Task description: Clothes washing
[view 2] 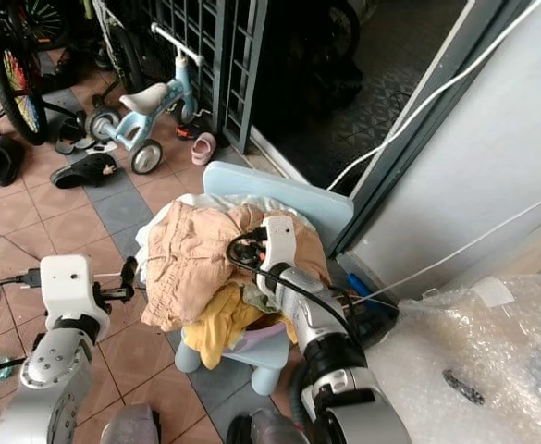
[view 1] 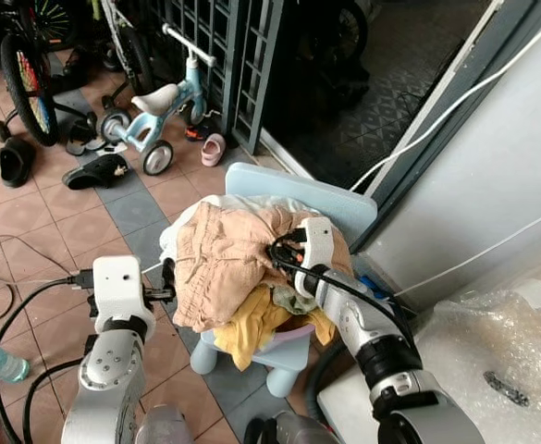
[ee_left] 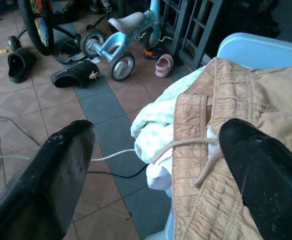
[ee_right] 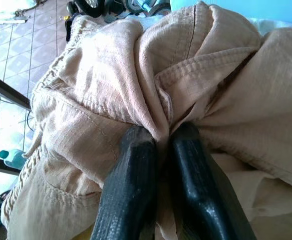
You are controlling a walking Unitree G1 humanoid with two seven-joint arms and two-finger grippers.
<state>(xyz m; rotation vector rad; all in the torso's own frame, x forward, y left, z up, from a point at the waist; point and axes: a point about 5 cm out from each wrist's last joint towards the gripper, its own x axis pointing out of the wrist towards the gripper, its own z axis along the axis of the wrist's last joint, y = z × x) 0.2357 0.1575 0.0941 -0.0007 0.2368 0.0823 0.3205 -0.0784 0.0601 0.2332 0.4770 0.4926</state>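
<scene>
Right end effector (ee_right: 158, 142) pinches beige shorts' (ee_right: 111, 80) fold.

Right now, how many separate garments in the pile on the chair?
4 visible on the blue chair: tan shorts on top, pinched by the right gripper; a yellow garment underneath; a grey-green one beside it; a white one by the open left gripper. More may be hidden.

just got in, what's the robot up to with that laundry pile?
It's picking clothes off a small blue chair. The right gripper has pinched a fold of the tan shorts on top of the pile. The left gripper is open beside the pile, near the shorts' drawstring, holding nothing. A yellow garment lies underneath.
</scene>
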